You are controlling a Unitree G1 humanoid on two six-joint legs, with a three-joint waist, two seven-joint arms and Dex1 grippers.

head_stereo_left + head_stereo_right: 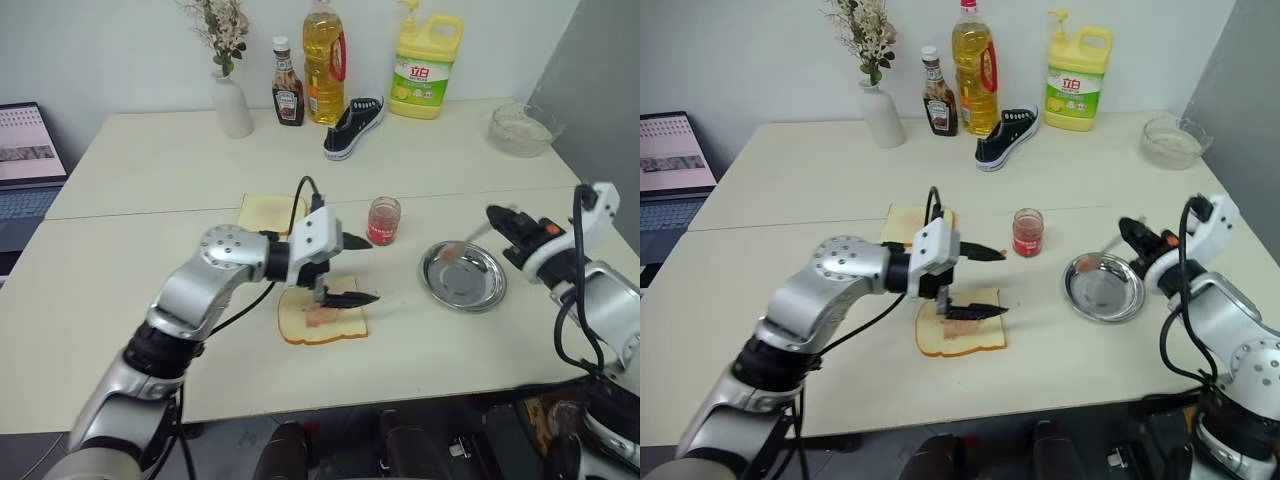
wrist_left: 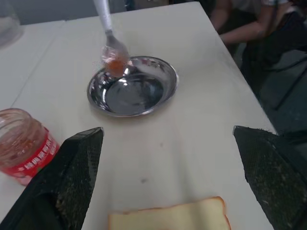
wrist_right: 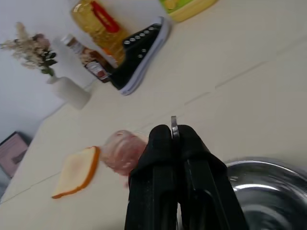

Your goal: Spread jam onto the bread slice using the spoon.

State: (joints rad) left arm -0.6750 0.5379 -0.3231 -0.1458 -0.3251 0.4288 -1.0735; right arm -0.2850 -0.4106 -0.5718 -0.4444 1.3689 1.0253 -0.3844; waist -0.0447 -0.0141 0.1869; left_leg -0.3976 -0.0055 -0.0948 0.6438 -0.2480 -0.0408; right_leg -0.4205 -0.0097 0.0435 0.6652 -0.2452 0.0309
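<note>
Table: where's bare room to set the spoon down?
Bare: near edge between the bread slice and steel dish; the wide strip between the shoe and jam jar. Crowded: around the bread, where the open left gripper hovers, and the bottle row.

The jam (image 1: 383, 222) was red in clear glass — the bread slice (image 1: 322, 318) light brown, golden-crusted — the spoon (image 2: 111, 46) silver.

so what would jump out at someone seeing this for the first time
Probably the left gripper, fingers wide open, hovering over the jam-smeared bread slice at the table's near middle. Then the right gripper, shut on a spoon with jam on its bowl, over the steel dish. A black sneaker stands among the bottles.
</note>
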